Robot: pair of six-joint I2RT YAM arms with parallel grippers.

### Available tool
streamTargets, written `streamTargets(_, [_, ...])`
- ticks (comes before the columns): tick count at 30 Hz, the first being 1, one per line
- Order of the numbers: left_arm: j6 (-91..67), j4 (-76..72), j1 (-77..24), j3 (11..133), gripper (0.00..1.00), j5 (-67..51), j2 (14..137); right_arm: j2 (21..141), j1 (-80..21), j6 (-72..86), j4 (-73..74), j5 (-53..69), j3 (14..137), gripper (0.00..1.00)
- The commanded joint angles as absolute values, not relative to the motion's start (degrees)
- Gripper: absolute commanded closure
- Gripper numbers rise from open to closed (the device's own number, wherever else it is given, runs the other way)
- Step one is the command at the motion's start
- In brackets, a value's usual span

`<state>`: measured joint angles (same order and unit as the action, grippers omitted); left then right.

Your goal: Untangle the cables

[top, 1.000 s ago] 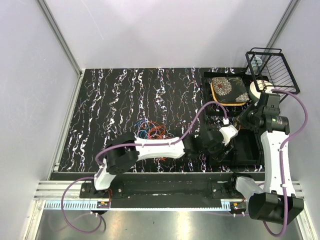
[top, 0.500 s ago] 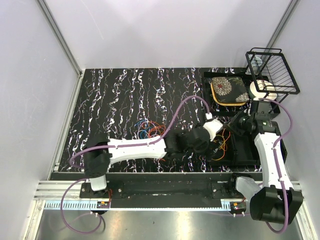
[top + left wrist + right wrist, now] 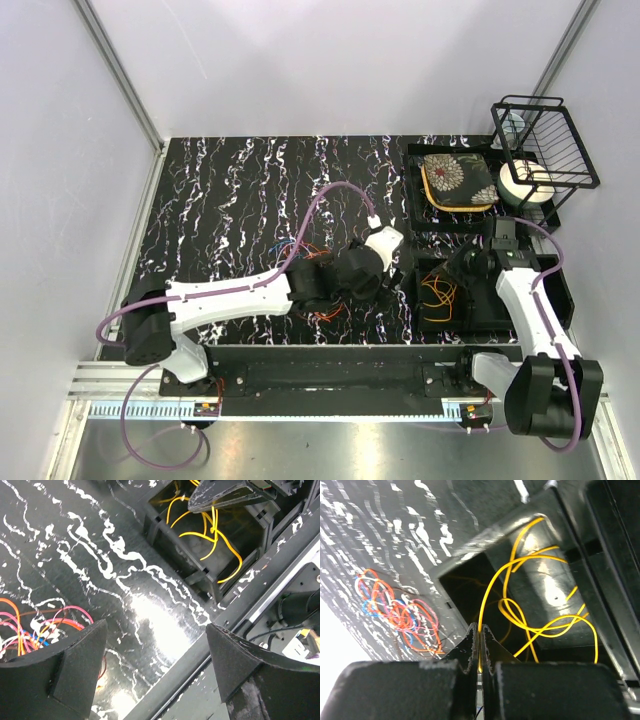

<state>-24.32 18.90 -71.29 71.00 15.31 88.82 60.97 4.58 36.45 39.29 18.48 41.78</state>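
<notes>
A tangle of red, orange, pink and blue cables (image 3: 312, 262) lies mid-table, partly under my left arm; it also shows in the left wrist view (image 3: 30, 625) and the right wrist view (image 3: 395, 610). A yellow cable (image 3: 438, 292) lies looped in a compartment of the black tray (image 3: 480, 318). My right gripper (image 3: 463, 262) is shut on one strand of the yellow cable (image 3: 540, 625), pinched between the fingertips (image 3: 480, 630). My left gripper (image 3: 372, 285) is open and empty (image 3: 155, 655), hovering low over the table between the tangle and the tray, with the yellow cable (image 3: 210, 530) ahead.
A floral pad (image 3: 458, 178) sits in the tray's far compartment. A black wire basket (image 3: 545, 140) and a white tape roll (image 3: 525, 182) stand at the back right. The metal rail at the table's near edge (image 3: 260, 605) is close to my left gripper.
My left arm has swung left, out of the tray and back over the table near the tangle. My right gripper has moved down and left into the tray area, holding the yellow cable.
</notes>
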Motion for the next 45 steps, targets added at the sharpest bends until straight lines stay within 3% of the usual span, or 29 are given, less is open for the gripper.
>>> streamTargets(1, [-25.49,20.12,-71.37,70.05,0.16,17.93,85.17,62.05,4.31,38.06,35.08,16.87,39.64,1.0])
streamTargets(18, [-29.27,26.19,-71.37,62.23,0.14,21.0,74.27,70.84,3.17,37.44,28.65,13.19,40.16,1.0])
streamTargets(21, [-29.7,27.24,-71.37,61.7,0.14,21.97,72.78,70.31,2.11,37.09,31.37,10.82,42.62,0.91])
streamTargets(22, [-29.97,27.42,-71.28,61.61,0.14,22.32,72.34,69.88,1.76,37.0,32.86,9.68,43.67,0.81])
streamTargets(29, [-31.38,28.91,-71.37,59.59,0.13,26.36,65.67,66.36,0.35,36.12,39.55,3.78,47.55,0.59])
streamTargets(45, [-37.35,36.12,-71.28,56.08,0.1,34.72,59.76,60.12,-5.27,35.6,51.5,2.11,59.32,0.54])
